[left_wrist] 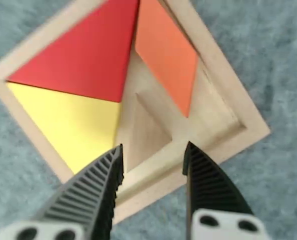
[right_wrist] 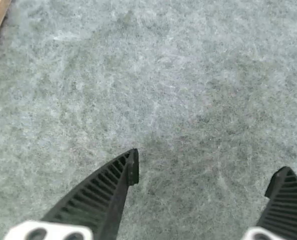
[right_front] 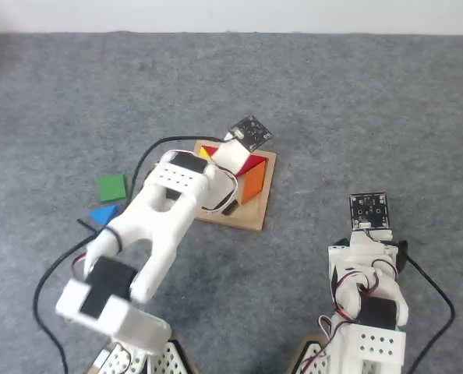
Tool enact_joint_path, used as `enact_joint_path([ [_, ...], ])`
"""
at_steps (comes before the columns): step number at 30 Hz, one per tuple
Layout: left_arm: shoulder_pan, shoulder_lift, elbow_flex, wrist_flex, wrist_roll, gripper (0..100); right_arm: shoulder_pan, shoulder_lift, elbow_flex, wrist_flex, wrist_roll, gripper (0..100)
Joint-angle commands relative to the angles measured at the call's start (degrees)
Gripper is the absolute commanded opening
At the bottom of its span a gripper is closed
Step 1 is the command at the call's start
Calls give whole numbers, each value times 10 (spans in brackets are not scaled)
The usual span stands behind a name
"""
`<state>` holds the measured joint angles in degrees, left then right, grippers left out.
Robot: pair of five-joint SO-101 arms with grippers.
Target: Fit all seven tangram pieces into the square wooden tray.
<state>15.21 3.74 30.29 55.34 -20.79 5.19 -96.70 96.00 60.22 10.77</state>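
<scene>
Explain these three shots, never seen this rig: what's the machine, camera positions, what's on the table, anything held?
A left arm and a right arm, white robots, stand at a grey felt table. The high view is a fixed camera; the other two sit on each arm's wrist. The left gripper hangs open above the wooden tray, which holds red, yellow and orange pieces. A green square and a blue piece lie outside it. The right gripper is open over the felt. Nothing is held.

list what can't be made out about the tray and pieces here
- High view: the left arm covers part of the wooden tray, hiding what lies there.
- High view: the blue piece sits partly under that arm; shape unclear.
- Left wrist view: the top edge cuts off the red piece and orange piece.
</scene>
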Motion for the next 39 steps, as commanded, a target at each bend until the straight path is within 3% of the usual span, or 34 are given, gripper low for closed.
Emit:
enact_joint_path([
  [1,0,40,-57,-4,2,199,2,-9,8,3,6,402],
  [29,31,99,-87,49,-16,166,2,-9,8,4,6,402],
  [39,27,180,-162,141,-15,166,2,-9,8,4,6,402],
])
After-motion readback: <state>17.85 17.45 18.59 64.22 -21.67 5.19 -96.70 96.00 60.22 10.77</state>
